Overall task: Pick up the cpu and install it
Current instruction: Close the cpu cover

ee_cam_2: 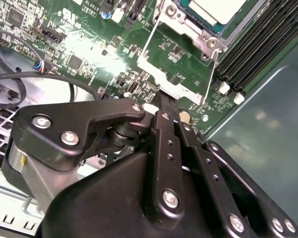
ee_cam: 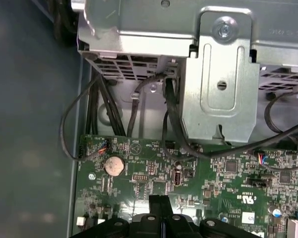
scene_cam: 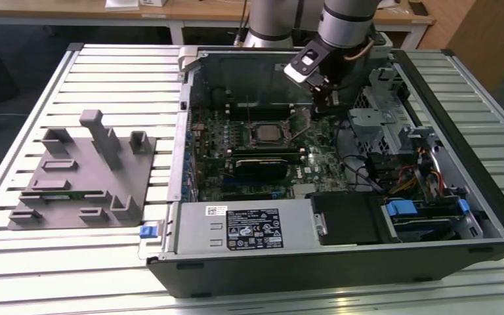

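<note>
The arm leans in from above, wrist angled downward, its black claw pointing straight down, both fingers pressed tightly together.

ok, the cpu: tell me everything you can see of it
The cpu is a small flat square chip with a silvery-white metal top; the second wrist view shows a thin greenish edge. It lies flat, top up, seated in the socket frame on the motherboard inside the open case. Nothing rests on it. The gripper hangs beside the socket, clear of the chip, fingers together and empty.
</note>
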Tool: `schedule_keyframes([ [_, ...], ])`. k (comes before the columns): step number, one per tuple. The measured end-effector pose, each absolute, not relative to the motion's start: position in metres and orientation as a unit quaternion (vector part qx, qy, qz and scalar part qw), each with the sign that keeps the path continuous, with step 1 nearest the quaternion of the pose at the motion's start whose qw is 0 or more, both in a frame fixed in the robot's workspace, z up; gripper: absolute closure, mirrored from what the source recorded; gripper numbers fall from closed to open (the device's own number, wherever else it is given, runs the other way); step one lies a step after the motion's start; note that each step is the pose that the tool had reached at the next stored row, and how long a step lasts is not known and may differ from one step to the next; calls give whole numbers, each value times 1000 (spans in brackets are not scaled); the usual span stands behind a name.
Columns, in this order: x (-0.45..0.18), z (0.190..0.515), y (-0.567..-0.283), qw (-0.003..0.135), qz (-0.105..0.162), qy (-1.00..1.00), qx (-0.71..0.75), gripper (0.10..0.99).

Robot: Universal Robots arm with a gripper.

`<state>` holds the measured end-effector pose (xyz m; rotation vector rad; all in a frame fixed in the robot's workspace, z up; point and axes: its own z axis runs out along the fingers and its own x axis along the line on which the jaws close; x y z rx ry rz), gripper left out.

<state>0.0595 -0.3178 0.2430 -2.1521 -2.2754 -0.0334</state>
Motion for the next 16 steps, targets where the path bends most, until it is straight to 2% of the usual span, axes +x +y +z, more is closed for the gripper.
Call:
schedule_keyframes([
  [16, 23, 243, -317, 5, -11, -727, -687, 980],
])
